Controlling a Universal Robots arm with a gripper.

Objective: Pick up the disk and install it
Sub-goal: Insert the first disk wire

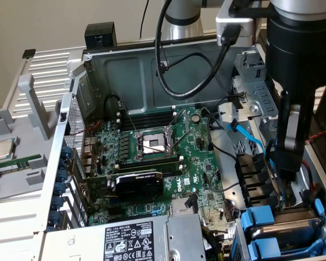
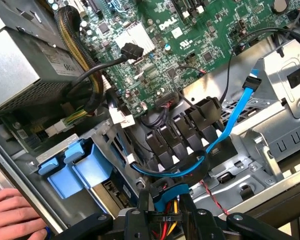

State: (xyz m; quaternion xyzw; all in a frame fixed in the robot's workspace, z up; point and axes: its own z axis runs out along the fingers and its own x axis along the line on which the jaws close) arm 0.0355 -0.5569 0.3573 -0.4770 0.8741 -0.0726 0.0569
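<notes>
Here, at the exterior view's left, a small processor chip [image 1: 2, 148] lies parked on the grey side tray [image 1: 22, 187], out of the way of the work. In the middle the motherboard [image 1: 168, 157] lies bare in the opened case, lid off so I can reach straight down. At the exterior view's right my gripper [image 1: 287, 174] hangs among the cables by the drive cage, its jaws apparently pinched on a black power plug [image 2: 164, 216]. The disk [image 1: 263, 247] sits low in that cage in its blue carrier, beside a similar drive (which of the two is mine I cannot say for certain). A person's hand [image 2: 12, 215] rests on the case edge, I judge to steady it.
</notes>
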